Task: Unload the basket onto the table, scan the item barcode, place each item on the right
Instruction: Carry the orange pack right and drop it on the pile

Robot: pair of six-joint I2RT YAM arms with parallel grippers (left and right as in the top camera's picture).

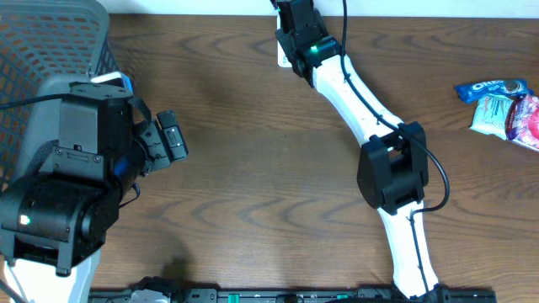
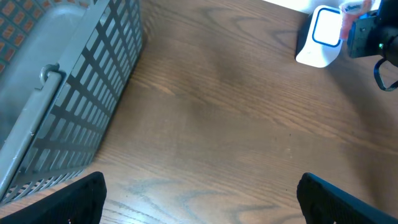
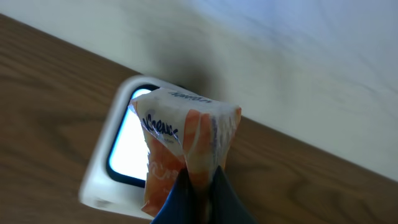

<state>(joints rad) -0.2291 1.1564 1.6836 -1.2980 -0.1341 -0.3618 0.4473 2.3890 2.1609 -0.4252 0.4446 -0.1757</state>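
Observation:
An orange and white tissue packet [image 3: 186,134] hangs in my right gripper [image 3: 200,180], whose jaws are shut on its lower edge. The packet is held right over the lit window of the white barcode scanner [image 3: 102,180], which stands at the table's far edge [image 1: 282,52]. From the left wrist view the scanner [image 2: 320,37] shows at the top right, with the right gripper [image 2: 367,31] beside it. My left gripper [image 2: 199,202] hovers open over bare wood next to the basket, with nothing between its fingers [image 2: 81,199].
A grey mesh basket [image 1: 50,42] fills the table's left end, close to the left arm [image 1: 76,168]. A blue Oreo packet [image 1: 493,87] and a pink snack bag [image 1: 526,118] lie at the right edge.

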